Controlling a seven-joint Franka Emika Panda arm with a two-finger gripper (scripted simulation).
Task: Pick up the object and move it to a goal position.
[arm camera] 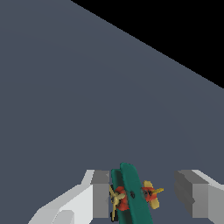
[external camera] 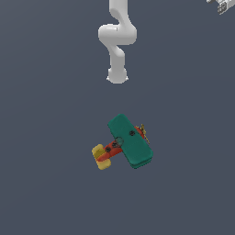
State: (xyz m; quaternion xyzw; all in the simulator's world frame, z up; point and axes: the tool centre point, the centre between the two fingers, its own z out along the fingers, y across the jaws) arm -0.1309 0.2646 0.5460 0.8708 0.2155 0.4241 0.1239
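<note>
The object, a toy biplane (external camera: 130,140) with teal-green wings, a red-orange body, a yellow tail and a tan propeller, lies on the grey floor in the middle of the exterior view. In the wrist view the biplane (arm camera: 131,197) fills most of the gap between my fingers, close to one finger (arm camera: 100,194) and a little apart from the other finger (arm camera: 190,194). My gripper (arm camera: 144,194) is open and holds nothing. A small white piece (external camera: 222,6) at the exterior view's upper right corner looks like part of my hand, far from the biplane.
The white arm links (external camera: 117,41) rise at the top middle of the exterior view. The floor (external camera: 46,137) is plain grey on every side of the biplane. No other object shows.
</note>
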